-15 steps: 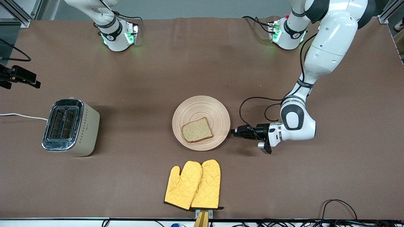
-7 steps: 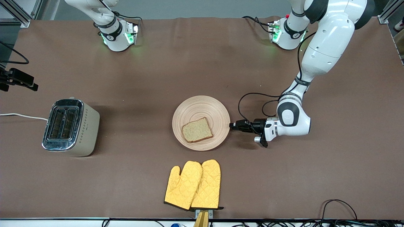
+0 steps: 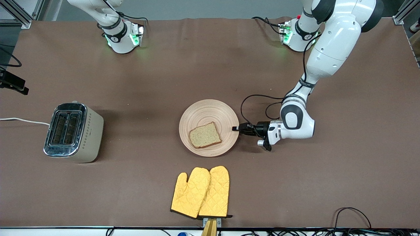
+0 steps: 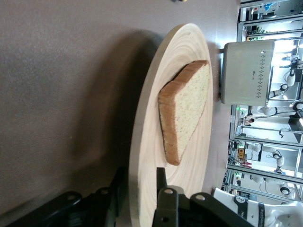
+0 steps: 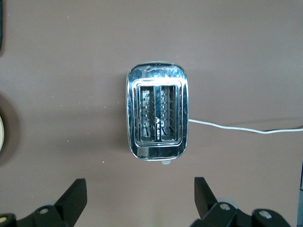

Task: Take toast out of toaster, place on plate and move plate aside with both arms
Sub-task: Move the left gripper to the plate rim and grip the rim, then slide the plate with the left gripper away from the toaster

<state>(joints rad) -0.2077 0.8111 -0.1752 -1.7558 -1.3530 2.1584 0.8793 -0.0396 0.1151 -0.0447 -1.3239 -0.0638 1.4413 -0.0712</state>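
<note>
Robotics lab, staged as a kitchen. Two white jointed robot arms [image 3: 328,42] are bolted onto a table covered in brown cloth [image 3: 164,82]; silver aluminium framing [image 3: 19,14] and loose black cables [image 3: 352,214] are seen at its edges. More framing and equipment racks [image 4: 265,156] are seen past a cream-and-chrome two-slot toaster [image 3: 73,132].

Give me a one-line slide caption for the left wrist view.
Left gripper open, one finger on each side of the wooden plate's rim, toast lying on it, toaster past the plate.

Noted: speckled light-brown squarish toast slice [image 3: 205,135] with darker crust, pale round ring-grooved wooden plate [image 3: 203,111], quilted yellow oven mitts [image 3: 200,192], matte brown surface [image 3: 328,183].
</note>
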